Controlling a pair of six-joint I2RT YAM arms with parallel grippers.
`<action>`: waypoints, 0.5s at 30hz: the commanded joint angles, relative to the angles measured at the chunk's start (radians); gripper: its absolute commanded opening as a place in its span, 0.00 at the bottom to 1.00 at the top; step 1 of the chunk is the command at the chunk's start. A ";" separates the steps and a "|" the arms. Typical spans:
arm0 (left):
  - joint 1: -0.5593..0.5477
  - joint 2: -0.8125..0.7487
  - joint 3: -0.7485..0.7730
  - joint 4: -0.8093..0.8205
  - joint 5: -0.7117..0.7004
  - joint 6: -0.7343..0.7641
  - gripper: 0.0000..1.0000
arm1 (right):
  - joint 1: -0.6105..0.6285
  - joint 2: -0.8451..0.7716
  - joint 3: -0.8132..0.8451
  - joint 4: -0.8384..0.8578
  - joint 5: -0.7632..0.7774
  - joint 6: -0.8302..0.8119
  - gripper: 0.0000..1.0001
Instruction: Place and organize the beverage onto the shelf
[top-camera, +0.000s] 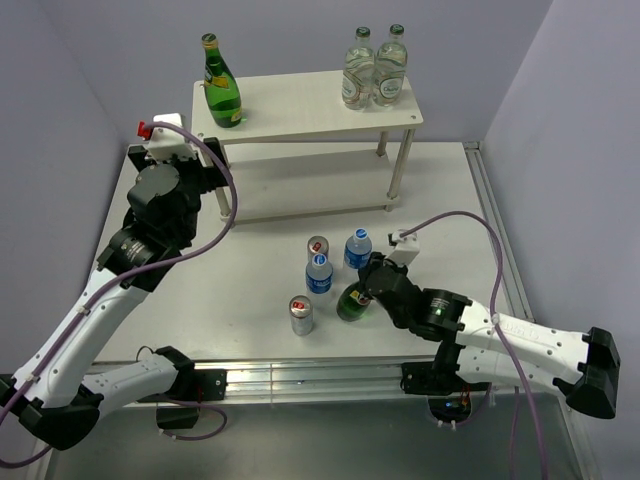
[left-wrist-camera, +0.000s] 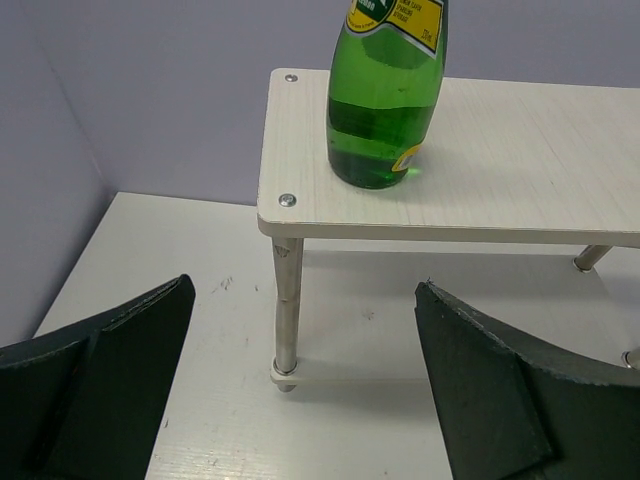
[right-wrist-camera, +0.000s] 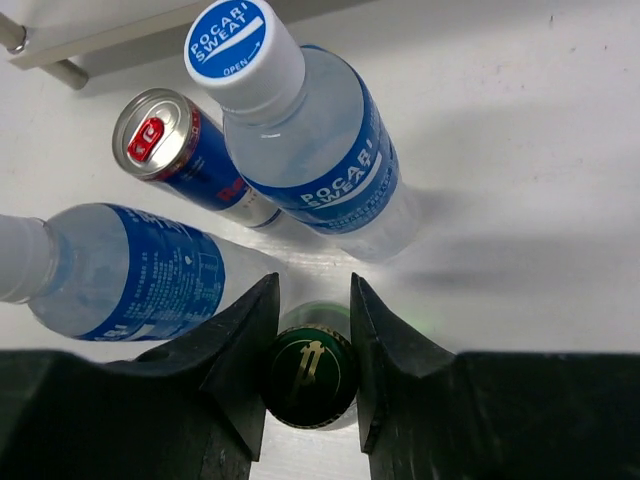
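On the table, my right gripper is shut on the dark cap of a green glass bottle, one finger on each side of the neck. Close around it stand two blue-labelled water bottles and two silver-blue cans. A second green bottle stands upright at the left end of the white shelf's top board. My left gripper hangs open and holds nothing. It faces the shelf's front left leg, below that bottle.
Two clear glass bottles with green caps stand at the right end of the top board. The lower board carries nothing. Grey walls close in on both sides, and a metal rail runs along the near table edge.
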 joint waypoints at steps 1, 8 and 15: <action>0.008 -0.010 -0.007 0.043 0.027 -0.006 0.99 | 0.007 0.039 0.029 -0.031 0.019 0.017 0.00; 0.023 -0.018 -0.036 0.053 0.036 -0.013 0.99 | 0.045 0.026 0.263 -0.110 0.060 -0.065 0.00; 0.048 -0.030 -0.062 0.066 0.050 -0.032 0.99 | 0.056 0.098 0.631 -0.143 0.055 -0.277 0.00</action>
